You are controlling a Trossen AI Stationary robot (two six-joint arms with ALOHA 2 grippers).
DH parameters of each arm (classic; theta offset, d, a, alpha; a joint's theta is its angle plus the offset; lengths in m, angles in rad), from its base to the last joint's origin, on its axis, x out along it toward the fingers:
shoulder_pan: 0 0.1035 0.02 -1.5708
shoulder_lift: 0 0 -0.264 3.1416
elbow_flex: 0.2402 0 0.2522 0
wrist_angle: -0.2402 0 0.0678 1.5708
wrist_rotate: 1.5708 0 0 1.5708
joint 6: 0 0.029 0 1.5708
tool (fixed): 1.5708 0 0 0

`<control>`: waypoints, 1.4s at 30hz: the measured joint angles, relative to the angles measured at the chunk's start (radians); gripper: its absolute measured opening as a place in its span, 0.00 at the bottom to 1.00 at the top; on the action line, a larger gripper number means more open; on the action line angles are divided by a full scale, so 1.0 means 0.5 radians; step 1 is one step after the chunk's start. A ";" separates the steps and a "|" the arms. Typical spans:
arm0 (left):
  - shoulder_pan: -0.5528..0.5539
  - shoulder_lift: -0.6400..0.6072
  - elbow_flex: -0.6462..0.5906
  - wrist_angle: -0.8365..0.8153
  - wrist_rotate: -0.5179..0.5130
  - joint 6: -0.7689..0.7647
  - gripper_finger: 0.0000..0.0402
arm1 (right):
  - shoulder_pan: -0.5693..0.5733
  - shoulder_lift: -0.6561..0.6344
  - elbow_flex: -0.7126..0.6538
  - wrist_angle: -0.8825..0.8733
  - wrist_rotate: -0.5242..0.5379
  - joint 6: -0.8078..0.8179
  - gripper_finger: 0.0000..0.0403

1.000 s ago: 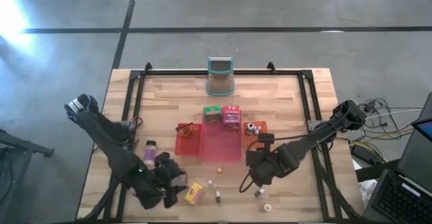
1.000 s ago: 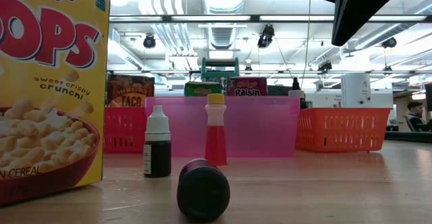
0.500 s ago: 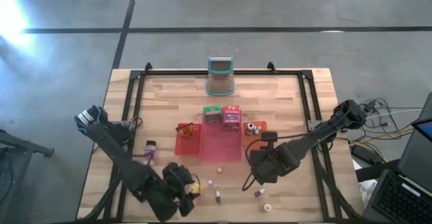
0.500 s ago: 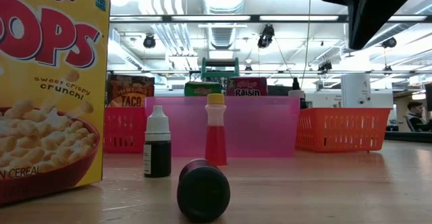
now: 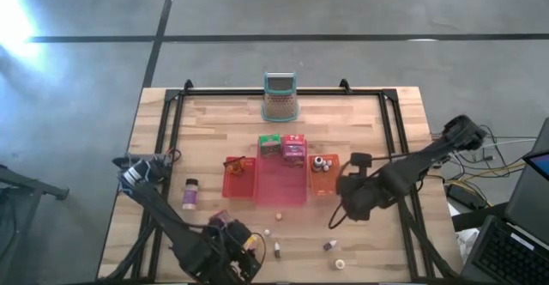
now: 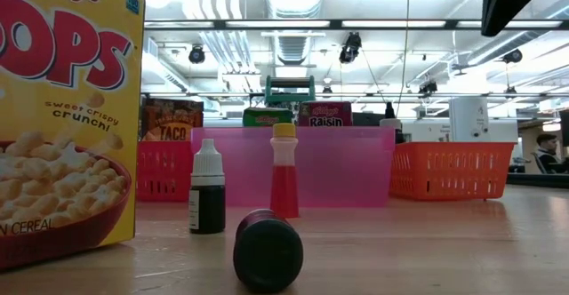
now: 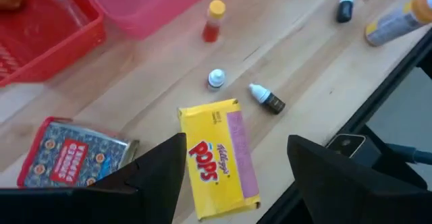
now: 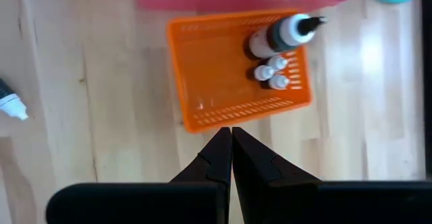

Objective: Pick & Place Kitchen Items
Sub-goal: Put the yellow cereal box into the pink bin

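After swinging along the near edge of the table over the last second, the left gripper now hangs with its fingers spread and empty directly above the yellow cereal box, so a grab on that box looks next, while the right gripper, pinched shut on nothing, has pulled back from the loose bottles toward the orange tray. From above, the left arm hides that box, whereas its wrist view shows it lying flat just beside a red-and-blue packet and a small dark dropper bottle.
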 joint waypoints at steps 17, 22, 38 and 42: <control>0.231 -0.019 0.039 -0.013 0.602 0.174 0.66 | -0.001 -0.634 -0.451 0.018 0.001 0.104 0.02; 0.295 -0.020 0.014 -0.035 0.650 0.178 0.68 | -0.001 -0.691 -0.550 0.024 0.001 0.106 0.02; 0.340 -0.020 -0.136 0.143 0.832 0.179 0.78 | 0.000 -0.701 -0.594 0.034 0.000 0.132 0.02; 0.330 -0.020 -0.173 0.149 0.833 0.142 0.78 | 0.001 -0.701 -0.594 0.035 0.000 0.132 0.02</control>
